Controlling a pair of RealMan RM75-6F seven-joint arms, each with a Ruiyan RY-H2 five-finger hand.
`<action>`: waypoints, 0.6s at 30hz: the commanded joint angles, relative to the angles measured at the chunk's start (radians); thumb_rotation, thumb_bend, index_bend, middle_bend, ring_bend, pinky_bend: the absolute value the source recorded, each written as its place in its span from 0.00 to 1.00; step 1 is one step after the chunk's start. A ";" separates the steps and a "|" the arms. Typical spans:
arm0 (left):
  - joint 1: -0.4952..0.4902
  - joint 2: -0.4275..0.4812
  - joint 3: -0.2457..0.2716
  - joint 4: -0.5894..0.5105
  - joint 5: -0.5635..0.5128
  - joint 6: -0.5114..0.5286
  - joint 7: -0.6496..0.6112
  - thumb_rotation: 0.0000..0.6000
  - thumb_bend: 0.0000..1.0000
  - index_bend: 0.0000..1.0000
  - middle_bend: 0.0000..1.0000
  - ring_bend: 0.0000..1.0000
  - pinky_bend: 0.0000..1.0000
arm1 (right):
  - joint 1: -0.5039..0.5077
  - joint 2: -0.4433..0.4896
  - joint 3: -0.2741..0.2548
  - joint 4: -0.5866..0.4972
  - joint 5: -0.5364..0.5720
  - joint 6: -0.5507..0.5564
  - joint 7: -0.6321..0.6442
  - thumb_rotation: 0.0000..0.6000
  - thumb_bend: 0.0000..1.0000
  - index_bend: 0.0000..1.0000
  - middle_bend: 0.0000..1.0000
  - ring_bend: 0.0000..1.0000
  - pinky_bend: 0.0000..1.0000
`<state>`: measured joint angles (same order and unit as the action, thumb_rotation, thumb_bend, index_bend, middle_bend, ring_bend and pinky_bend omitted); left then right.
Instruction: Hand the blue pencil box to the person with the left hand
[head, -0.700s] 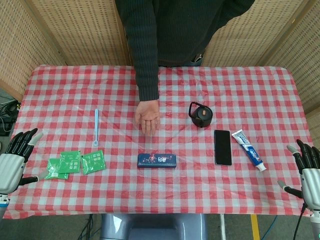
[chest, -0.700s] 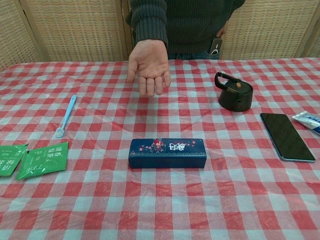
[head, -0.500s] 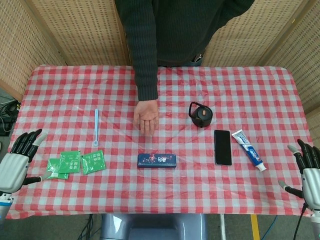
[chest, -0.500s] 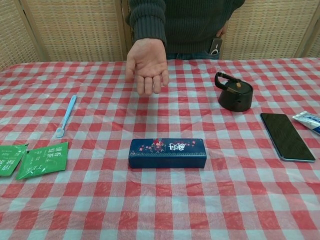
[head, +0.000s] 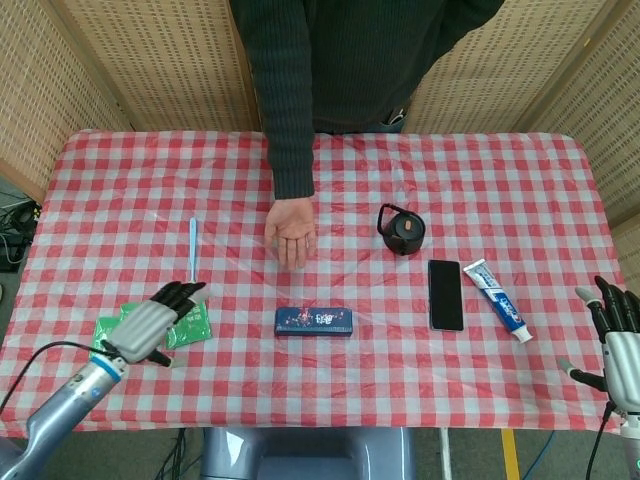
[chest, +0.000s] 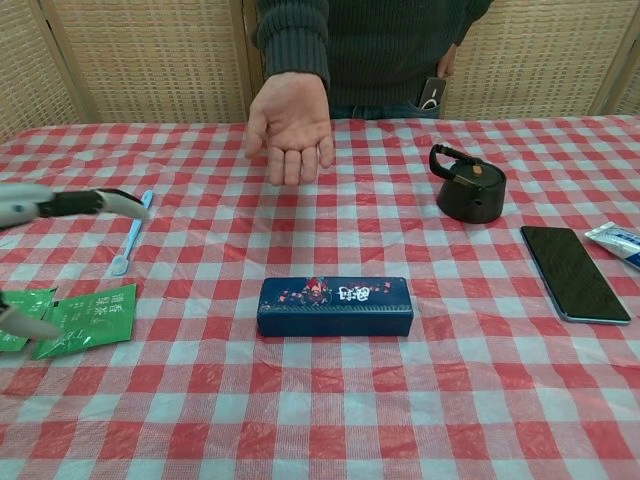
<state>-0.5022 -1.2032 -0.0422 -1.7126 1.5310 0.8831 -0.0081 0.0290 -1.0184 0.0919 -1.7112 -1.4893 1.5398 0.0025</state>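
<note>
The blue pencil box (head: 314, 321) (chest: 335, 306) lies flat on the checked cloth near the table's front middle. My left hand (head: 152, 320) (chest: 60, 205) hovers open over the green packets, well left of the box, holding nothing. Beyond the box, the person's open palm (head: 292, 233) (chest: 290, 125) reaches out above the table. My right hand (head: 615, 335) is open at the table's right edge, far from the box; the chest view does not show it.
Green packets (head: 186, 328) (chest: 88, 318) and a light blue toothbrush (head: 192, 254) (chest: 132, 231) lie left of the box. A dark kettle-shaped object (head: 401, 230) (chest: 467, 184), a black phone (head: 445, 294) (chest: 572, 272) and a toothpaste tube (head: 497, 299) sit to the right.
My left hand has swung in from the table's left edge toward the box and now hovers over the green packets. The person's palm shifted slightly. The right hand barely moved.
</note>
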 joint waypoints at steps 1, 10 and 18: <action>-0.113 -0.145 -0.062 0.041 -0.132 -0.105 0.101 1.00 0.00 0.16 0.00 0.06 0.09 | 0.001 -0.002 0.001 0.002 0.005 -0.002 -0.002 1.00 0.00 0.16 0.00 0.00 0.00; -0.251 -0.344 -0.132 0.061 -0.406 -0.138 0.370 1.00 0.00 0.19 0.02 0.09 0.18 | 0.008 -0.009 0.008 0.013 0.030 -0.019 -0.009 1.00 0.00 0.16 0.00 0.00 0.00; -0.384 -0.487 -0.168 0.117 -0.672 -0.089 0.569 1.00 0.00 0.19 0.02 0.09 0.18 | 0.010 -0.012 0.013 0.019 0.044 -0.025 -0.007 1.00 0.00 0.16 0.00 0.00 0.00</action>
<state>-0.8287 -1.6320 -0.1887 -1.6283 0.9375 0.7761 0.5085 0.0388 -1.0303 0.1040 -1.6931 -1.4468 1.5155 -0.0054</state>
